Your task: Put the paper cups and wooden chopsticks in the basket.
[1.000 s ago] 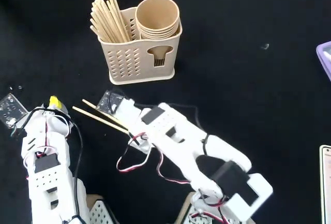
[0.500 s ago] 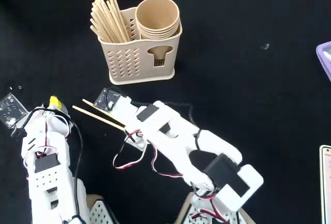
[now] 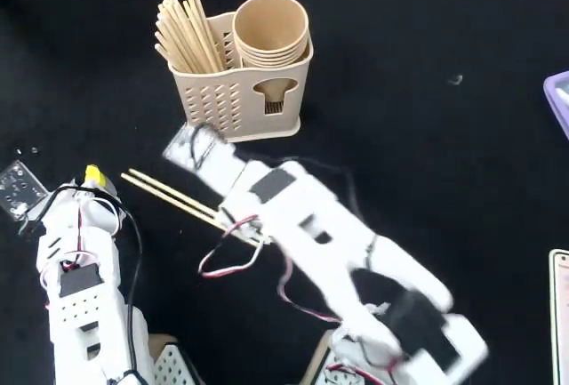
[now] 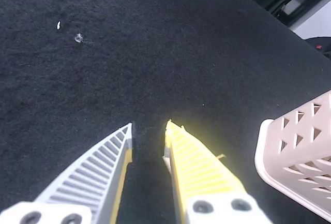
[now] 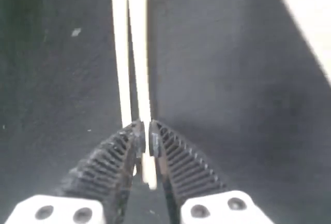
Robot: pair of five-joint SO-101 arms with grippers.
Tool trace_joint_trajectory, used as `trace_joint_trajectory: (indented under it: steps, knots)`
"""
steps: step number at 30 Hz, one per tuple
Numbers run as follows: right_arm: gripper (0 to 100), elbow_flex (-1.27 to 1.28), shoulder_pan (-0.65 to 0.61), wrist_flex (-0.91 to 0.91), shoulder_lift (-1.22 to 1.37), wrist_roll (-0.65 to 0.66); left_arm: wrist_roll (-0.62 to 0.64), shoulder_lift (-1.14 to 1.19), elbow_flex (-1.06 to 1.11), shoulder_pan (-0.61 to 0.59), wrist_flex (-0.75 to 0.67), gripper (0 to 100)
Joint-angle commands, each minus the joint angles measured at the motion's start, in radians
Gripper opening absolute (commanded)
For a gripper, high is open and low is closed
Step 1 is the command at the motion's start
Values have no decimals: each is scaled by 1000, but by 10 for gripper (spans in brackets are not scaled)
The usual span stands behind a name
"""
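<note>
- The two loose chopsticks (image 3: 169,194) lie side by side on the desk (image 3: 427,136), in front of the basket (image 3: 233,105) and apart from it, with their far ends pointing towards the left arm.
- My right gripper (image 5: 144,128) has one of them by one end. Its jaws are all but closed, with one stick clearly pinched between them and the other outside them, under the left finger.
- I judge them light, stiff and smooth. Held this near the end the gripped one will likely swing, so a hold nearer the middle would carry it steadier.
- They need tipping upright to drop into the basket's chopstick side.
- Count: two chopsticks on the desk. A bundle (image 3: 185,34) already stands in one compartment, too tightly packed for me to number.
- The cups (image 3: 271,25) sit nested in the other compartment as one stack of several. They are thin paper and easily crushed.
- My left gripper (image 4: 149,125) hovers over bare desk near a basket corner, its jaws a little apart and holding nothing.
</note>
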Motion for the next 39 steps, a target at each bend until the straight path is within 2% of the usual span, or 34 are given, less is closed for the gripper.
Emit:
trace_joint_trajectory:
  steps: [1, 5, 9, 14, 16, 27, 30, 33, 34, 39]
  knots:
    - [10, -33, 35, 21, -213, -11, -2, -15, -15, -10, -23, 116]
    - [11, 10, 20, 12, -331, -14, -2, -15, -15, -10, -23, 116]
    - [20, 81, -43, -35, -278, -21, -2, -15, -15, -8, -23, 116]
    - [192, 73, -106, -169, -61, -87, -2, -15, -15, -21, -23, 116]
    - [219, 28, -138, -190, 41, -91, 6, -15, -16, -56, -23, 116]
    - [194, -263, -141, -184, 476, -94, 8, -15, -24, -84, -21, 116]
    - [169, -266, -144, -181, 483, -89, 8, -15, -24, -82, -21, 116]
    - [1, -260, -147, -178, 484, -54, 8, -15, -22, -81, -21, 116]
    - [29, -252, -147, -164, 483, -40, 8, -15, -21, -81, -21, 116]
    - [10, -231, -137, -129, 455, -28, 8, -15, -21, -81, -21, 116]
